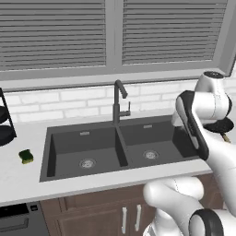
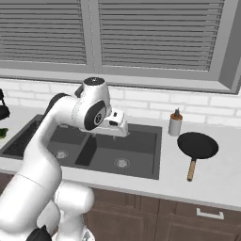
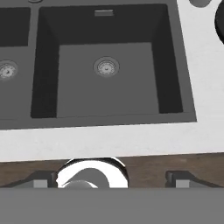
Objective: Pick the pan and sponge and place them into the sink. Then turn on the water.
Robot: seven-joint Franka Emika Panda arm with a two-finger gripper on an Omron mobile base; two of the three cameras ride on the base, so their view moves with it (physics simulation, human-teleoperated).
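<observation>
Hanging above the front edge of the sink (image 3: 109, 83), the tool (image 3: 111, 179) has its jaws spread wide with nothing between them, its dark fingertips (image 3: 177, 178) over the wood cabinet front just below the pale surface (image 3: 131, 140). Both basins lie bare, each with a round silver drain, and the faucet (image 1: 119, 102) stands behind the divider. Right of the sink the pan (image 2: 197, 145) rests flat on the surface, its wooden handle pointing toward the front edge, just beside a soap dispenser (image 2: 175, 123). Left of the sink the sponge (image 1: 26, 156) lies on the surface, near a black tiered rack (image 1: 5, 120)
</observation>
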